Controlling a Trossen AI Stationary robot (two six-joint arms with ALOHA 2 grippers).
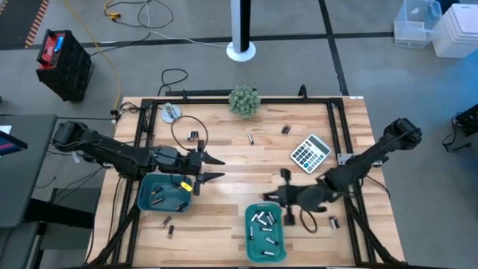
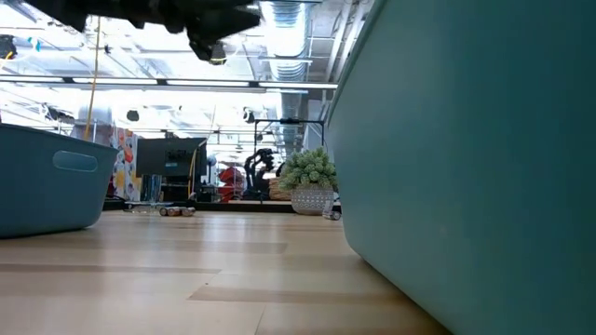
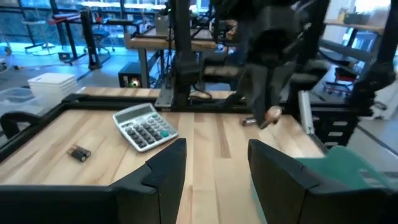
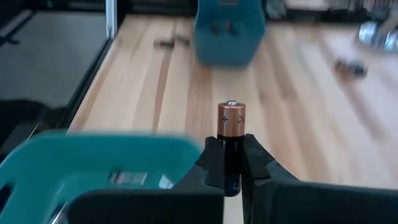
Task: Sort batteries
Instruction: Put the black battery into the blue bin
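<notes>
My right gripper (image 1: 266, 197) hangs over the bare wood just beyond the right teal tray (image 1: 278, 250), shut on a dark battery with a coppery end (image 4: 231, 127). That tray holds several silvery batteries (image 1: 264, 221). My left gripper (image 1: 216, 168) stands open and level, with nothing between its fingers, beside the left teal tray (image 1: 143, 196), which holds a few dark batteries (image 1: 157, 196). Loose batteries (image 1: 193, 136) lie on the table's far half, another (image 3: 81, 153) near the calculator. My right gripper pinches the battery's dark lower body (image 4: 231, 163) between its two fingers (image 4: 213, 163). The coppery end (image 4: 231, 117) with its small nub stands out past the fingertips. The battery is lifted clear of the table and tray. The arm comes from the table's right, slanting down.
A grey calculator (image 1: 310, 152) lies at the far right and a small potted plant (image 1: 244, 101) at the far edge. More loose batteries lie near the front left (image 1: 168, 223) and front right (image 1: 334, 221). A black frame (image 1: 340, 127) runs round the table.
</notes>
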